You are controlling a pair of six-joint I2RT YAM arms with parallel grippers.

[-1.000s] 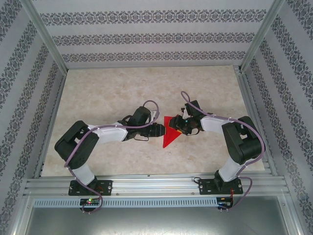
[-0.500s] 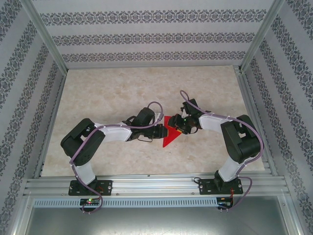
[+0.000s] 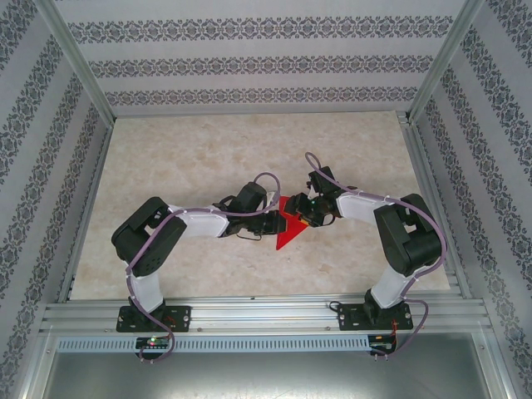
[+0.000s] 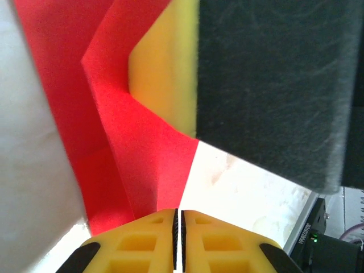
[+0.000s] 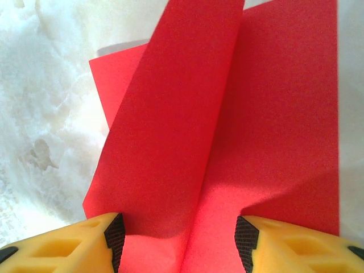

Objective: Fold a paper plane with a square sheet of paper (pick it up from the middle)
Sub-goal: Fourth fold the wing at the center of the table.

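Left jaws pressed together on folded red paper [image 3: 287,229]; right jaws spread either side of it.

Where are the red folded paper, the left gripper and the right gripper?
red folded paper [image 3: 287,233]: top external view, on its near pointed half.
left gripper [image 4: 177,215]: left wrist view, at the seam between its closed yellow fingertips.
right gripper [image 5: 179,234]: right wrist view, midway between its parted fingertips, over the paper.
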